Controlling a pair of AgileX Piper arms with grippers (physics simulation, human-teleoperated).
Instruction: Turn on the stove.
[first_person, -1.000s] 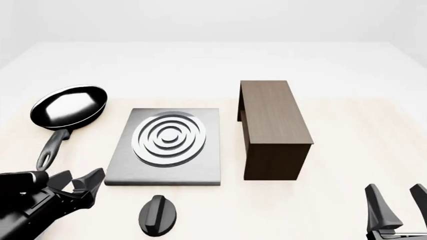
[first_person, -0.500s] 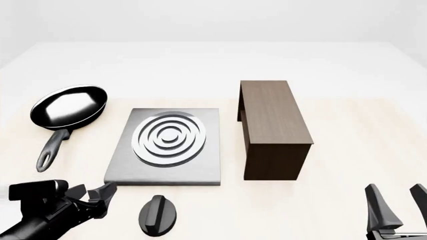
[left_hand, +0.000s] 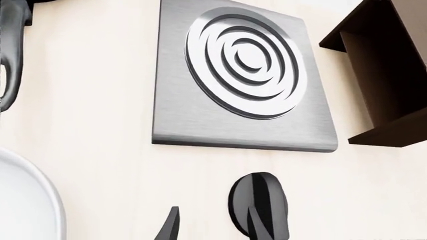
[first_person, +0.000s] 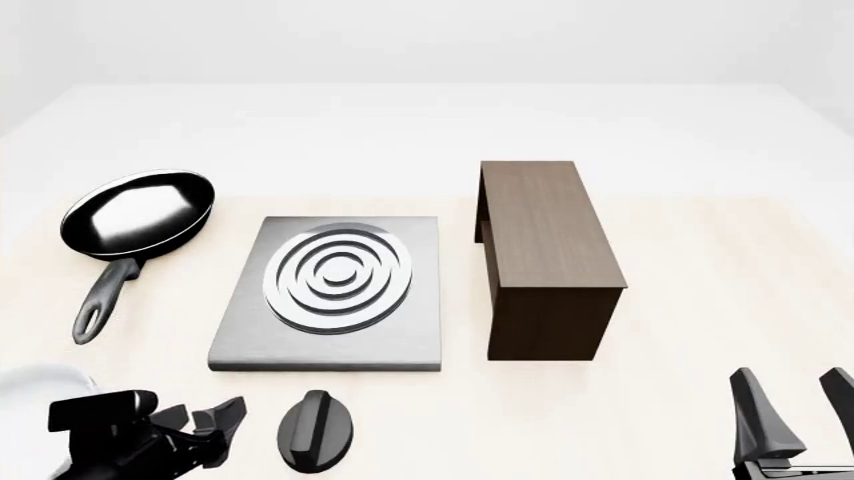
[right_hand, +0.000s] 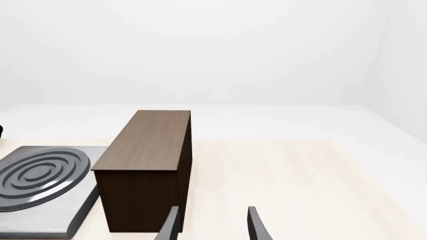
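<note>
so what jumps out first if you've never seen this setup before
Probably the grey stove with its silver rings in the middle of the table, with its black knob lying just in front of it. Next come the tall brown wooden box to its right and the shiny black frying pan to its left. The left gripper, jaws apart, sits close beside the knob, not touching it.

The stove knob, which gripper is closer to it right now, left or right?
Left. The left gripper sits just beside the knob, on its left, not touching. The right gripper is far off at the table's right, beyond the wooden box.
</note>
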